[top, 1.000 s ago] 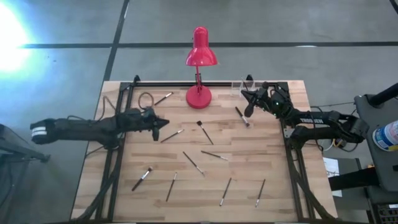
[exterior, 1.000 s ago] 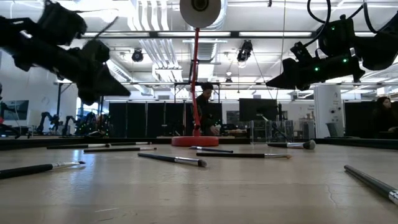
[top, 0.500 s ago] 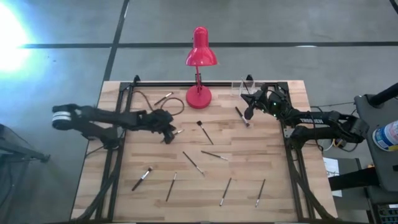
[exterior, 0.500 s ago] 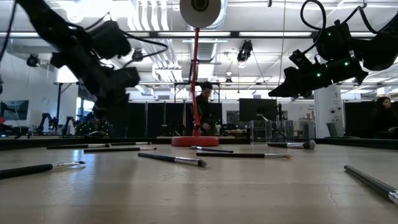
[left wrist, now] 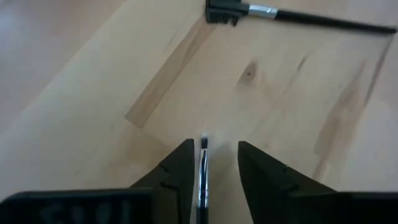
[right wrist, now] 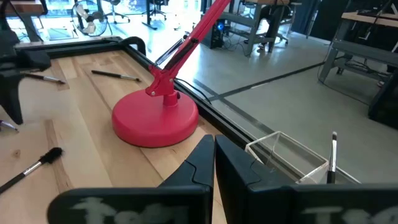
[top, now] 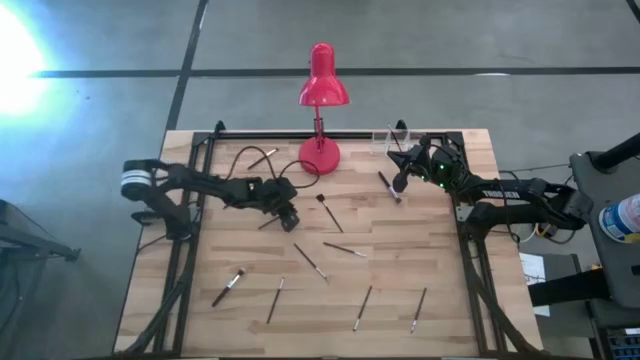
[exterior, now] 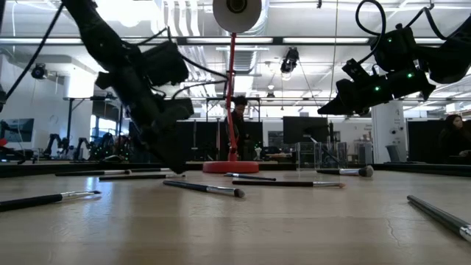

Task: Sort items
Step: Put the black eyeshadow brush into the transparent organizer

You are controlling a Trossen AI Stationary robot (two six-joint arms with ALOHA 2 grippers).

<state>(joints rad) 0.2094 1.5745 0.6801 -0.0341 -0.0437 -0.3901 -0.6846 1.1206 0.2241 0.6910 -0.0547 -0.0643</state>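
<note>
Butcher-block table [top: 440,260] on a grey workshop floor, strewn with loose makeup brushes [top: 316,262], most of them near the middle and front.

At left of centre: left gripper [top: 288,217] down at the boards, jaws apart, straddling one fine-tipped brush [left wrist: 203,165] that lies between the fingers and is not yet gripped. Likely step: start of a pick. Next move calls for closing squarely on the thin handle without pushing it sideways, then a clean lift clear of the neighbouring flat-headed brush [left wrist: 292,15].

At rear centre: red desk lamp [top: 322,95], no part of the sorting.

At right: right gripper [top: 399,178] waiting in the air, jaws pressed together, holding nothing, above a dark-handled brush [top: 388,187] lying on the wood.

From overhead, shows only the spread of the brushes and both arms' positions; hides the targeted brush largely under the left gripper. From the left wrist, confirms the brush between the open fingers, nearer the left one. From table height, shows the left gripper tip reaching the surface and the right one well above it. From the right wrist, reveals a clear box [right wrist: 289,155] at the back edge with one brush standing in it, probably a sorting destination.
</note>
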